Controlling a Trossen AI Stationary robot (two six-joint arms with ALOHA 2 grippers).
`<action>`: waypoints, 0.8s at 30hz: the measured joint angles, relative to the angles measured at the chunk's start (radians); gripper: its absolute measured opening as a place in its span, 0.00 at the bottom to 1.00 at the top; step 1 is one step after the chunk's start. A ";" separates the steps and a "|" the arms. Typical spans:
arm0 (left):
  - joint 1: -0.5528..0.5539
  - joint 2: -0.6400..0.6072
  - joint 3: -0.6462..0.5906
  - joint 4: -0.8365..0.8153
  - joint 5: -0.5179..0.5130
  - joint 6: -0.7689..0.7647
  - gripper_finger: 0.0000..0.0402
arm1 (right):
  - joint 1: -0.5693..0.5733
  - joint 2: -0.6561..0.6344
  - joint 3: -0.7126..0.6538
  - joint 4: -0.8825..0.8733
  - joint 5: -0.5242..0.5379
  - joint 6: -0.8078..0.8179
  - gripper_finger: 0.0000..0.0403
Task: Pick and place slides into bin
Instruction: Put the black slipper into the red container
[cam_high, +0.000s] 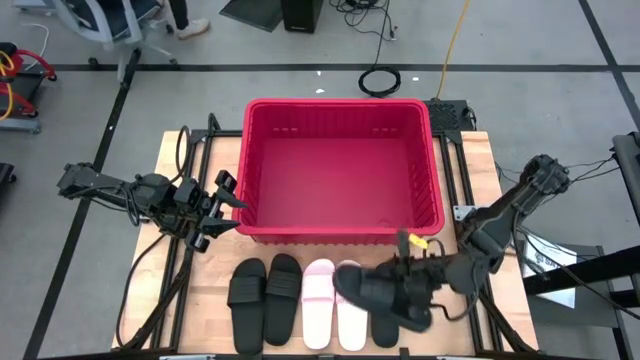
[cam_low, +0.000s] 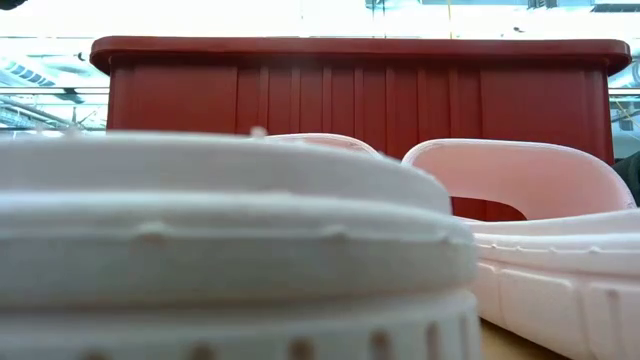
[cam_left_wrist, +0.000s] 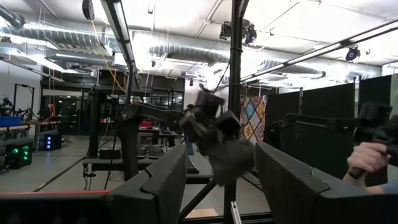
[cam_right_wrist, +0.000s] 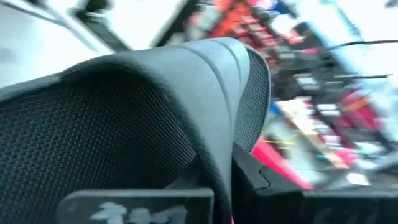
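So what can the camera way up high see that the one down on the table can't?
Only the high view shows both arms, the left gripper open beside the bin, the right gripper shut on a black slide, and three more black slides. Only the low view shows the pink straps' arches close up. Both show the pink slides and red bin.

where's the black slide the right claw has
In the high view the black slide hangs in the right claw over the pink slides, just before the bin.
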 joint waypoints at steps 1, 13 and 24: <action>0.000 0.000 0.000 0.000 0.000 0.000 0.49 | -0.014 -0.008 0.000 0.024 0.026 -0.036 0.01; 0.000 0.000 0.000 0.000 -0.001 0.004 0.49 | -0.245 -0.147 0.000 0.106 0.268 -0.191 0.01; 0.000 0.000 0.000 0.000 -0.121 0.045 0.49 | -0.474 -0.180 0.000 0.096 0.425 -0.270 0.01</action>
